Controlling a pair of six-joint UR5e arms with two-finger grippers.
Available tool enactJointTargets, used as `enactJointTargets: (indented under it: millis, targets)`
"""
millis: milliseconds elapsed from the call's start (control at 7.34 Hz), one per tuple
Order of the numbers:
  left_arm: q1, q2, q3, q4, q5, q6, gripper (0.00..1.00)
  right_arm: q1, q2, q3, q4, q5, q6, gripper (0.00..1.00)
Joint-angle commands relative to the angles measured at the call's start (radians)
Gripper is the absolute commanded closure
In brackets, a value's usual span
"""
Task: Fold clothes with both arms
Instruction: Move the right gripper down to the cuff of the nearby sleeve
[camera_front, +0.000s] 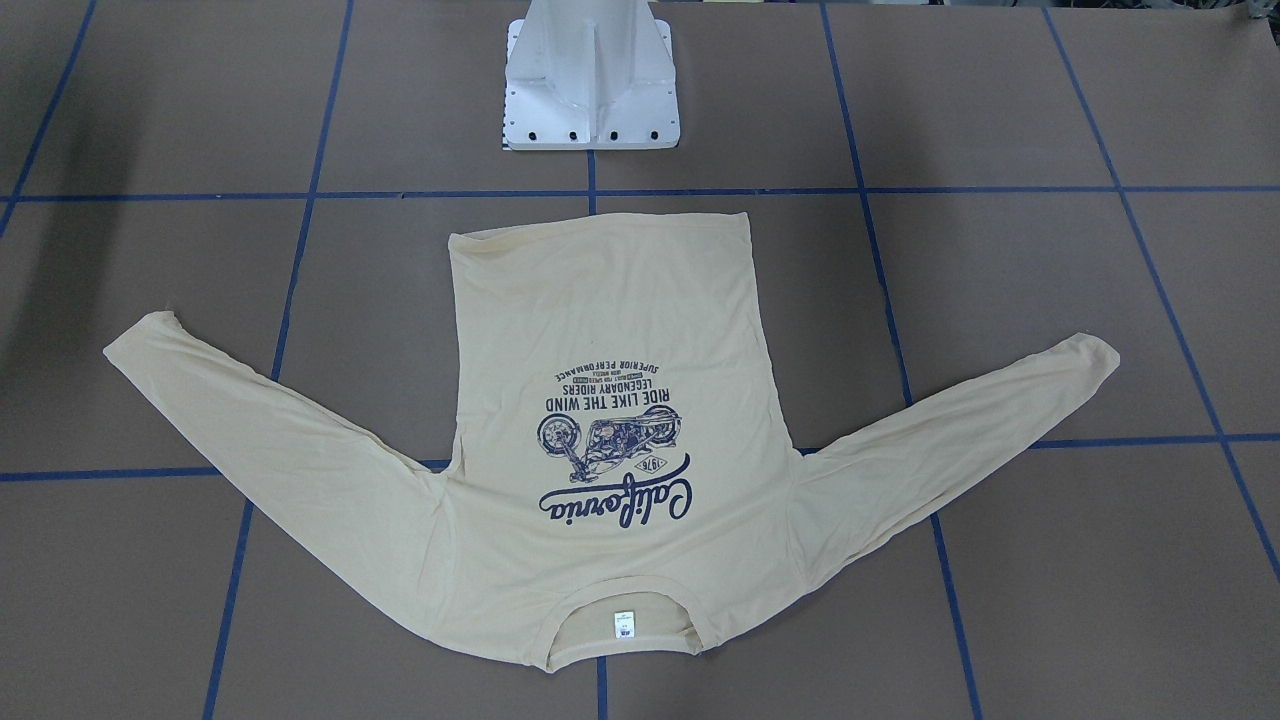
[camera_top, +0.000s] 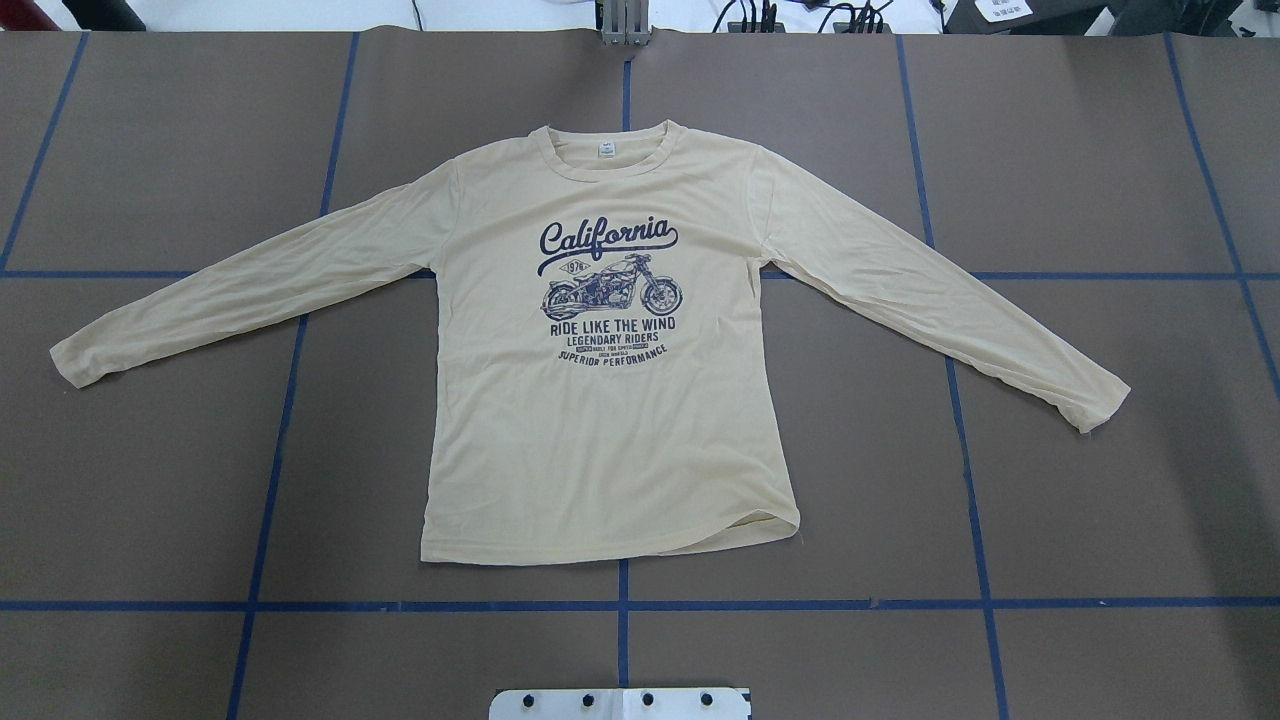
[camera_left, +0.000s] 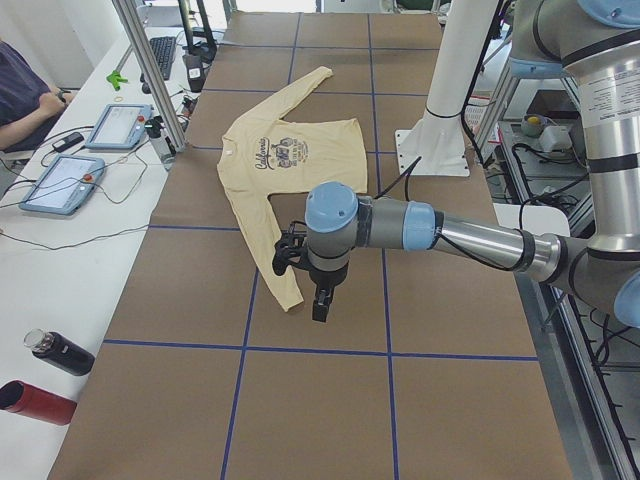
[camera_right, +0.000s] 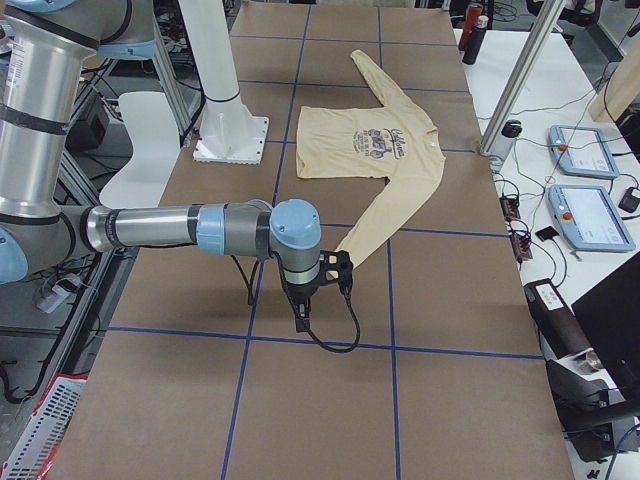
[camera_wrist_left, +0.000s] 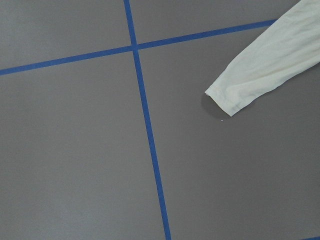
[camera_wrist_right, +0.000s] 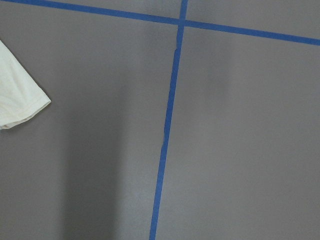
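We judge the fold has not begun: the shirt (camera_top: 600, 440) lies flat and print-up in the middle of the table (camera_top: 1100, 500), collar away from the robot, hem toward it, both sleeves spread wide and nothing doubled over. The left arm (camera_left: 440, 228) reaches out well above the table near the left cuff (camera_top: 75, 365), and the right arm (camera_right: 150, 228) does the same near the right cuff (camera_top: 1100, 405), neither touching the cloth. The left gripper (camera_left: 320, 308) and right gripper (camera_right: 299, 318) point downward, but they appear only in the side views, so we cannot tell whether their fingers are spread or pressed together. Next, we think, each gripper must come down on its sleeve end and pinch the thin fabric cleanly off the flat surface, then carry the sleeve in across the body; both sides should move evenly so the body does not drag or wrinkle. The overhead and front views give us the whole shirt and a small ripple at the hem corner (camera_top: 770, 520), yet no arm at all. The wrist views show only a cuff tip beside the blue tape lines (camera_wrist_left: 145, 115) and no fingers.
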Motion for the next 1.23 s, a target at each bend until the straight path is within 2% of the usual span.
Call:
enactJointTargets:
  millis: [0, 272, 545, 817, 953, 1089]
  targets:
    - [0.0, -0.014, -0.001, 0.0, -0.008, -0.003, 0.0, 0.0, 0.0, 0.0, 0.0, 0.0, 0.0, 0.0]
    - [0.0, -0.018, -0.008, -0.002, -0.001, 0.002, 0.0, 0.0, 0.002, 0.0, 0.0, 0.0, 0.0, 0.0]
    - [0.003, -0.03, -0.058, -0.005, -0.004, -0.003, 0.0, -0.002, 0.014, 0.002, 0.003, 0.003, 0.0, 0.0]
    - [0.003, -0.135, -0.034, -0.003, -0.002, 0.0, 0.0, -0.021, 0.07, 0.0, 0.002, 0.009, 0.02, 0.0]
    - [0.002, -0.181, -0.008, -0.005, -0.004, 0.0, 0.0, -0.062, 0.087, 0.0, 0.005, 0.044, 0.075, 0.0]
    - [0.003, -0.183, -0.003, -0.005, -0.004, 0.0, 0.0, -0.122, 0.095, 0.0, 0.073, 0.052, 0.178, 0.0]
